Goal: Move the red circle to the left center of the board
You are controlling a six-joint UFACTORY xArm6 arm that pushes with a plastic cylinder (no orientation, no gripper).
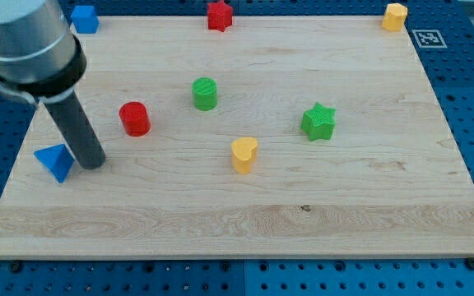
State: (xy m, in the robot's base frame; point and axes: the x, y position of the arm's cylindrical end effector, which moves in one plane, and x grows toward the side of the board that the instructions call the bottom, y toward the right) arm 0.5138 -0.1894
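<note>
The wooden surface (369,205) carries the blocks. My tip (94,163), the end effector, is a plain rod with nothing to open or pinch. The red circle (135,118) stands just up-right of it; a blue triangle (54,161) sits just left.

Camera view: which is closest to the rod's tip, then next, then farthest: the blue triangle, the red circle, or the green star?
From my tip:
1. Blue triangle block, just to the view's left.
2. Red circle block, up and right.
3. Green star block, far right.
</note>
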